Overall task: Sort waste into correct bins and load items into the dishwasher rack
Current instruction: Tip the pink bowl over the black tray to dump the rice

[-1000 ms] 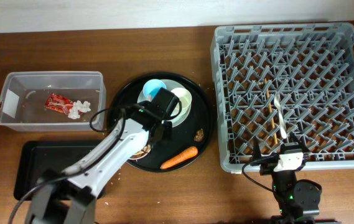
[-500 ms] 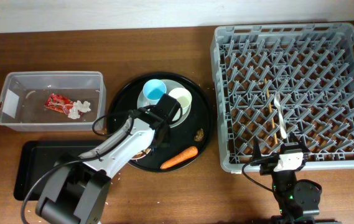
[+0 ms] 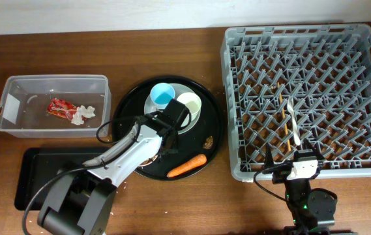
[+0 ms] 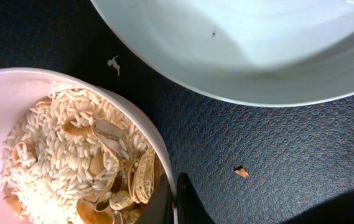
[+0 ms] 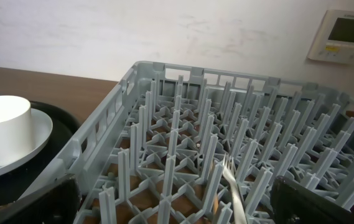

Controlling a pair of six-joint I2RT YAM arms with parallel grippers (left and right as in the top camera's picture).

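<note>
Brown wooden table (image 3: 55, 59), white wall (image 5: 71, 31)

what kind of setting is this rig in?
Probably a lab or office mock-up of a dish-clearing station, not a real kitchen: a commercial dishwasher rack and a clear waste tub sit on a plain wooden table, with a wall control panel behind.
</note>
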